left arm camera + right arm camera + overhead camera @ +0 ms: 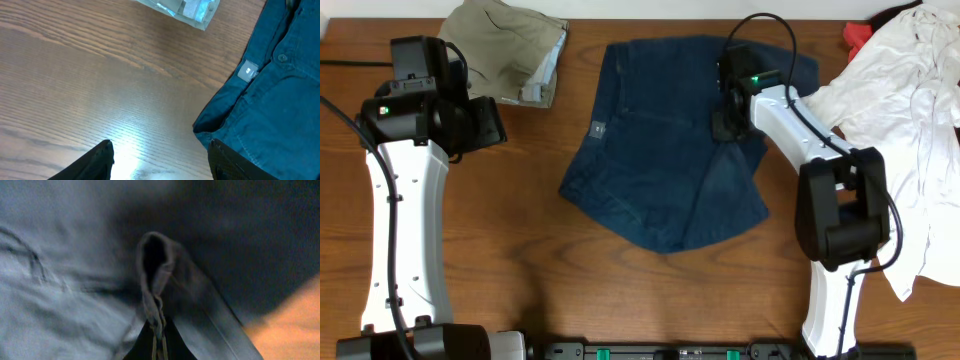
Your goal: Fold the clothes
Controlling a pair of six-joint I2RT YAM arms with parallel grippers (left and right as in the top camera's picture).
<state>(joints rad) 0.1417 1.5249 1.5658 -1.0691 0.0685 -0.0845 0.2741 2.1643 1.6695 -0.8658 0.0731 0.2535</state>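
The right arm rises from the lower right of the overhead frame, bends at the elbow and reaches up-left. The right end effector is clenched on a raised fold of the navy garment, which lies spread mid-frame on the desk. The left end effector hangs released, fingers apart, over bare wood beside the garment's corner. A khaki garment lies upper left and a white garment upper right.

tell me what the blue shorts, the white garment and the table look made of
Blue shorts: probably a heavy woven cotton, denim-like, matte; stitched seams, a button and soft creases show. White garment: thin, light cloth, maybe cotton; it crumples in fine wrinkles. Table: wood or wood-look laminate, smooth with a slight sheen; grain lines and a glare patch show.
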